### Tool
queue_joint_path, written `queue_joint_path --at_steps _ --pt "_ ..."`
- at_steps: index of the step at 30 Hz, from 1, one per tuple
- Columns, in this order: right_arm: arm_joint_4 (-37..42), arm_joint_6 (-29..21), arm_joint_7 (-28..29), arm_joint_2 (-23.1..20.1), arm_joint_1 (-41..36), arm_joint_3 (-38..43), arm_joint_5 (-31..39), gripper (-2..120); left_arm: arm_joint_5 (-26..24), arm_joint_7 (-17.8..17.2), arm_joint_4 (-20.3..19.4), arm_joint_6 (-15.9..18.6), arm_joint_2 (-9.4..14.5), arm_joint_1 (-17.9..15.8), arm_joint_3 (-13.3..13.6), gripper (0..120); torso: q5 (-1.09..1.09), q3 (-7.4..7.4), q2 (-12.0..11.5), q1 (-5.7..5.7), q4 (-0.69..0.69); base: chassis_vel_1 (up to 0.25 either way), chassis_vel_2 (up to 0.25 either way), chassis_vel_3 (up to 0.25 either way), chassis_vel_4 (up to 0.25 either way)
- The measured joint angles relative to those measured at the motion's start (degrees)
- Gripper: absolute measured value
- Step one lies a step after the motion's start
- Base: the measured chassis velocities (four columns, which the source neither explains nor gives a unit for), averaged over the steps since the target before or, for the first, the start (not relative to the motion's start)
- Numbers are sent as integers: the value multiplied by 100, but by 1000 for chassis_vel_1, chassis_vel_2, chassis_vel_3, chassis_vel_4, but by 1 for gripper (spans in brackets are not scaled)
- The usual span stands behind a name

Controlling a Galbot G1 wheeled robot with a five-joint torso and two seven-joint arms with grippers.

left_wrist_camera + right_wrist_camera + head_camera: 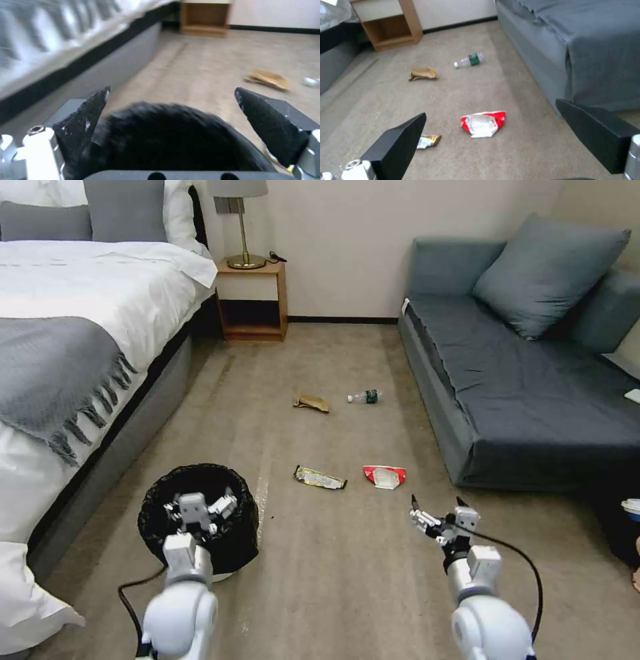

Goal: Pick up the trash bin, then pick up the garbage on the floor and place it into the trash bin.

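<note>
Left gripper (200, 508) hovers right over the open mouth of the trash bin (155, 527), jaws spread wide. In the left wrist view the fingers (87, 115) straddle the black liner without touching it, so nothing is grasped. My read: it's not lined up to pinch the rim yet, though the bin has to be in hand before any litter goes in. The bin stands upright on the carpet (320, 580) just beside the bed (87, 347).

Right gripper (437, 517) is held low and forward, released and empty, roughly aimed at the red-and-white packet (384, 476). Probably pre-staged for the first pick.

The garbage is all on the floor, well apart from the bin:
- yellow-silver wrapper (320, 478), near the packet
- brown paper bag (311, 403) and clear bottle with green label (364, 396), farther out toward the nightstand (252, 300), between the bed and the sofa (507, 380)

Hard to see:
- the left arm covers most of the bin's mouth in the head view, so can't tell whether anything is inside
- the bin's whitish base barely peeks out under the liner
- left wrist view is blurred, so the rim edge is indistinct there
- a right finger (395, 147) hides most of the wrapper in the right wrist view
</note>
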Motion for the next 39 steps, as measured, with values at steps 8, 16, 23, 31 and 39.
queue_joint_path --at_steps 8,16,23,31,39 --pt "56 -132 86 -351 177 96 552 100 143 -197 -153 305 319 -62 -237 95 4 0 0 0 2 0 0 0 0" --pt "-30 53 90 -385 110 201 498 100 -384 -191 -388 657 707 166 -404 94 -1 -1 0 0 1 0 0 0 0" --pt "-211 202 100 -330 74 224 307 100 -982 129 -398 847 1446 494 -851 94 -1 -1 0 0 1 0 0 0 0" --pt "-439 294 89 -236 112 207 111 100 -1596 759 -118 1170 2243 780 -1249 84 -2 -1 0 0 2 0 0 0 0" --pt "-513 446 -8 -172 147 189 -2 100 -2757 324 262 1809 2088 475 -1080 88 -2 -1 0 0 1 0 0 0 0"
